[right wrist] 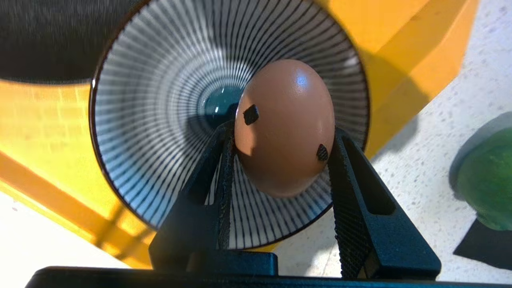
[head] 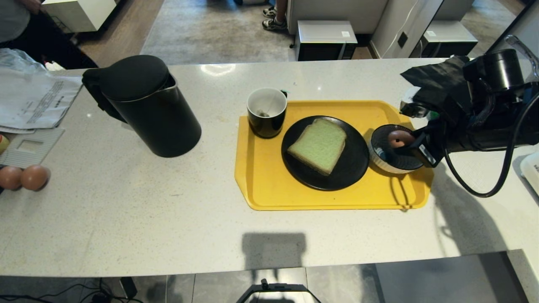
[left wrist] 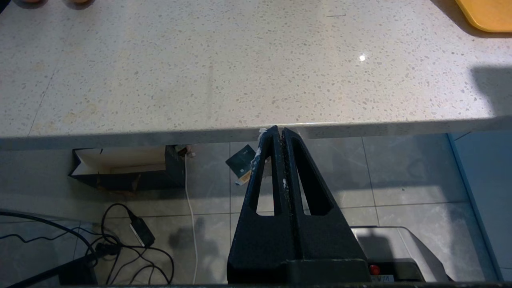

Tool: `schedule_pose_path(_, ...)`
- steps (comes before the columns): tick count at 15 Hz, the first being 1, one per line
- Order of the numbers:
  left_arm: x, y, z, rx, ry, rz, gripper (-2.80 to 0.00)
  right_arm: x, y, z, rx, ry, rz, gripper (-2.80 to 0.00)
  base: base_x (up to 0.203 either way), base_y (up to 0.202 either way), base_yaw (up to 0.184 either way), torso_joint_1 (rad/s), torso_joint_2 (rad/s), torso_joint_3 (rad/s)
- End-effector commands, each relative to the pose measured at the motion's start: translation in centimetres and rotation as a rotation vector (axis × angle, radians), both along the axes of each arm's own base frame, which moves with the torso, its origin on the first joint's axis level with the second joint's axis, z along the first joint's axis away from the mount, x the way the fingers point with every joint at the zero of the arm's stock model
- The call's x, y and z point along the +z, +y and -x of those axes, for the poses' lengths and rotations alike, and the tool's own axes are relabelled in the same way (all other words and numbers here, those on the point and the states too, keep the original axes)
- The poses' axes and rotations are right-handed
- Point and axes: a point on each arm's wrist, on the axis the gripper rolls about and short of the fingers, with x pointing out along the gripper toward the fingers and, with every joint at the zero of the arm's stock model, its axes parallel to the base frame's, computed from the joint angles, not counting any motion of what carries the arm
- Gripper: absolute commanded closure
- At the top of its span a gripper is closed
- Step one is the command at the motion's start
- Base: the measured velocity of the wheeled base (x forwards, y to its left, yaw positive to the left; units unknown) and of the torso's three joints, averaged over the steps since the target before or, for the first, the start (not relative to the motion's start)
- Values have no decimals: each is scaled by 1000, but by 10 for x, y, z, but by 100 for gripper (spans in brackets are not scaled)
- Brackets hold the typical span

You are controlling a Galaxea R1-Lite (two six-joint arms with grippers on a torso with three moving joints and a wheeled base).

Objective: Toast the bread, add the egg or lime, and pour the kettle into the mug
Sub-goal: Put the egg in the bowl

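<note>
Egg (right wrist: 285, 128) sits clamped between the two fingers of our right gripper (right wrist: 282, 160), one finger (right wrist: 218, 176) pressed to one flank of the shell and the other on the opposite flank, so this pincer is closed on the egg. The shell is pinkish-tan with small black marks. We see it held over the open mouth of the striped bowl (right wrist: 160, 100), above the inside and not resting on the bottom as far as we can tell. In the head view the egg (head: 400, 138) shows at the bowl's far rim, with the right gripper (head: 414, 145) reaching in from the side away from the bread.

Taking that bowl (head: 385, 162) as our landmark: it stands on the yellow tray (head: 269, 189), and the black plate (head: 349, 172) lies just beside it, carrying the pale green bread (head: 319, 145). Beyond the plate from the bowl stands the mug (head: 266, 111), at the tray's far corner. The kettle (head: 147, 105) is well apart from the bowl, off the tray on the counter (head: 126, 219), lid down. Farther still, by the grey slotted tray, lie two brown eggs (head: 23, 177). The lime (right wrist: 486, 180) rests on the counter near the bowl, just off the tray.

Our left gripper (left wrist: 282, 138) hangs below the counter's near edge, its fingers pressed together and holding nothing.
</note>
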Motion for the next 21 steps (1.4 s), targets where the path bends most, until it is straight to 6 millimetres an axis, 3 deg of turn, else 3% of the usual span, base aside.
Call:
schedule_pose_path(1,-5,0,-1,2,16,1,0,-1,-1,6,13,4,11,0,0,0,0,0,0,0)
schedule_pose_path(4,-5,0,-1,2,16,1,0,-3,0,11,102,11,-3,0,0,0,0,0,0,0)
schedule_pose_path(21,-5,0,-1,1,16,0,0,-12,0,7,115,29,38,0,0,0,0,0,0,0)
